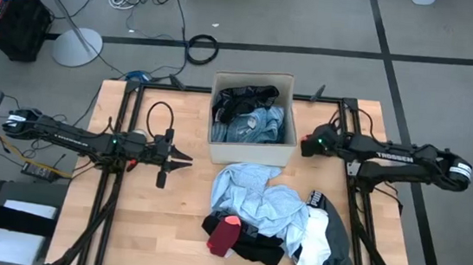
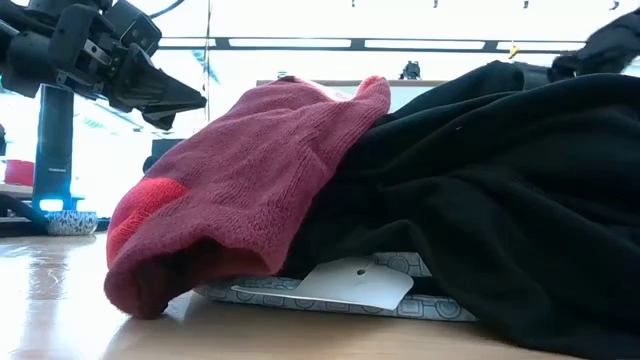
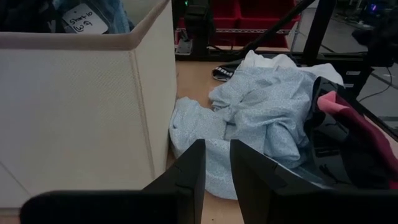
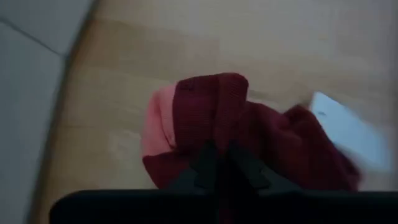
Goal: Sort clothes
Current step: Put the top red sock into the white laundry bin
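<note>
We are partway through: some garments are lying in the beige cardboard box (image 1: 249, 155), while the mixed pile of soft clothes (image 1: 264, 206) is waiting. The right gripper (image 4: 217, 163) is pinching shut at the small red knitted piece (image 4: 211, 112); the left gripper (image 3: 215, 168) is hanging half-parted, empty.

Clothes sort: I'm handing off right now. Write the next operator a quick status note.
Left gripper: open, empty, above the table left of the box.
Right gripper: fingers together, beside the box's right wall; it is pinching a red knitted piece.
Done: black and blue-grey garments lie in the box.
Left: the light blue piece, red piece, black piece and white piece are piled on the table.
</note>
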You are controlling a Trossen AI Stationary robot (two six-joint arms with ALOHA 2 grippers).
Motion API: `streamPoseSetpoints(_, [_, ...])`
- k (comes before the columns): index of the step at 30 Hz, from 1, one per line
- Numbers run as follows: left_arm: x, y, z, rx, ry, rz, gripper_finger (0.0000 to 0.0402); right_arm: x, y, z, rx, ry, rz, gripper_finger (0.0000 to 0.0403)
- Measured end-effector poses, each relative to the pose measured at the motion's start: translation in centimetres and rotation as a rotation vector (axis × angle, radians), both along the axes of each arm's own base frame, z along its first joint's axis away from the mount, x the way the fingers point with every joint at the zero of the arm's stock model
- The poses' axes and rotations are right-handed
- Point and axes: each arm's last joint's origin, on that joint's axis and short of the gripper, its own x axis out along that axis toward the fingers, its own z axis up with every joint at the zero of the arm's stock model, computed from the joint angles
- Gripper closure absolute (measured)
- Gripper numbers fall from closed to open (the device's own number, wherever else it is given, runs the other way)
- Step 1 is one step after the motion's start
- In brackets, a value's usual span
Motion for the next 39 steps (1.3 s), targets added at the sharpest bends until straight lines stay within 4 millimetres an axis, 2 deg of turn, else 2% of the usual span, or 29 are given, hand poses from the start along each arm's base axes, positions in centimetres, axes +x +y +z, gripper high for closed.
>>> streamPoseSetpoints(4, [0.0, 0.0, 0.0, 0.001, 0.003, -0.001, 0.0321, 0.5, 0.3, 3.7, -0.030, 0.039, 0.058, 0.0396])
streamPoseSetpoints(8, [0.0, 0.0, 0.0, 0.001, 0.003, 0.000, 0.0321, 1.0, 0.9, 9.8, -0.136, 0.013, 0.092, 0.0396])
streamPoseSetpoints(12, [0.0, 0.0, 0.0, 0.002, -0.002, 0.001, 0.0321, 1.7, 1.7, 16.6, -0.295, -0.113, 0.168, 0.0399])
streamPoseSetpoints(15, [0.0, 0.0, 0.0, 0.002, -0.002, 0.002, 0.0321, 2.5, 2.2, 21.0, -0.406, -0.188, 0.235, 0.0399])
streamPoseSetpoints(18, [0.0, 0.0, 0.0, 0.003, -0.002, 0.002, 0.0321, 3.7, 2.5, 24.1, -0.494, -0.249, 0.310, 0.0400])
streamPoseSetpoints(20, [0.0, 0.0, 0.0, 0.004, -0.002, 0.004, 0.0321, 5.0, 2.7, 25.5, -0.524, -0.292, 0.378, 0.0400])
streamPoseSetpoints(23, [0.0, 0.0, 0.0, 0.005, -0.003, 0.011, 0.0321, 7.4, 2.9, 25.8, -0.510, -0.318, 0.477, 0.0400])
streamPoseSetpoints(28, [0.0, 0.0, 0.0, 0.006, -0.002, 0.012, 0.0321, 10.8, 2.8, 23.3, -0.433, -0.206, 0.555, 0.0391])
streamPoseSetpoints(33, [0.0, 0.0, 0.0, 0.006, -0.002, 0.013, 0.0321, 12.2, 2.8, 21.1, -0.349, -0.086, 0.563, 0.0360])
streamPoseSetpoints(39, [0.0, 0.1, 0.0, 0.007, -0.001, 0.019, 0.0321, 12.1, 2.9, 21.2, -0.342, -0.098, 0.554, 0.0296])
